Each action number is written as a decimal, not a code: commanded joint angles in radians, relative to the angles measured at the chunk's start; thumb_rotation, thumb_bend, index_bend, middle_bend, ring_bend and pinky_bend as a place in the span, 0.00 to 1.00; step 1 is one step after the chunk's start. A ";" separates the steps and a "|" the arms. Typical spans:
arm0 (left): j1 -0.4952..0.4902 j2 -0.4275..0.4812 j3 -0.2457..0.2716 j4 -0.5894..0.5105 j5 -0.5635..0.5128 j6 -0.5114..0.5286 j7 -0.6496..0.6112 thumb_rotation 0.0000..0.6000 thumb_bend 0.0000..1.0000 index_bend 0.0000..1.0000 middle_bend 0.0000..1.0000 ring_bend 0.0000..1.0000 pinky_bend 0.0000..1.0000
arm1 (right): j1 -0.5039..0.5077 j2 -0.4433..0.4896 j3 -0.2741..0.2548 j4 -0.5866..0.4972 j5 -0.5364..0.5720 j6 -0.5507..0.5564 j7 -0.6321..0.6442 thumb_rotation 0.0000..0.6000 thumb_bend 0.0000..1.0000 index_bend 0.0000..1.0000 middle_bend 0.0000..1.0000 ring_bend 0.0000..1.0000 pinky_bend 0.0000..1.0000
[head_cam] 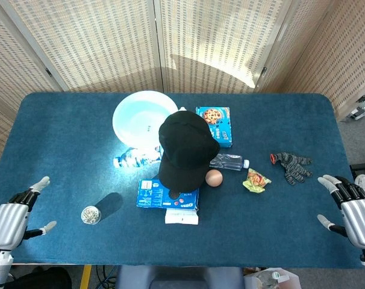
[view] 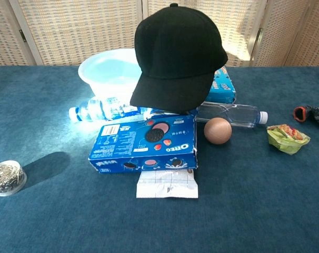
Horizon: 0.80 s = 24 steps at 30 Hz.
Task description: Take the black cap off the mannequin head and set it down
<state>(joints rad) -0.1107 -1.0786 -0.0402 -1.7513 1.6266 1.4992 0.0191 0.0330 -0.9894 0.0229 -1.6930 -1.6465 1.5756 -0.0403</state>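
Note:
The black cap (head_cam: pixel 185 147) (view: pixel 178 55) sits high at the table's middle, its brim pointing toward me. It covers the mannequin head completely, so the head itself is hidden. My left hand (head_cam: pixel 11 217) hovers at the near left edge of the table, fingers spread and holding nothing. Over at the near right edge my right hand (head_cam: pixel 354 208) is likewise spread and empty. Both hands are far from the cap and show only in the head view.
A blue Oreo box (view: pixel 146 142) and white packet (view: pixel 166 185) lie before the cap. Behind are a light blue basin (head_cam: pixel 143 117), a cookie box (head_cam: pixel 215 125) and two bottles (view: pixel 99 109) (view: pixel 230 113). An egg (view: pixel 217 130), snack wrapper (view: pixel 287 136), glove (head_cam: pixel 291 165) and clip jar (view: pixel 7 177) lie around.

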 commanded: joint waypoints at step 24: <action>-0.404 -0.319 -0.056 0.278 0.275 -0.171 -0.155 1.00 0.07 0.33 0.93 0.96 1.00 | -0.017 0.009 -0.007 -0.006 0.008 0.008 -0.008 1.00 0.08 0.21 0.21 0.15 0.28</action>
<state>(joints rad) -0.4906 -1.3632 -0.0843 -1.5048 1.8926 1.3234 -0.1385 0.0161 -0.9807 0.0163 -1.6994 -1.6384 1.5838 -0.0483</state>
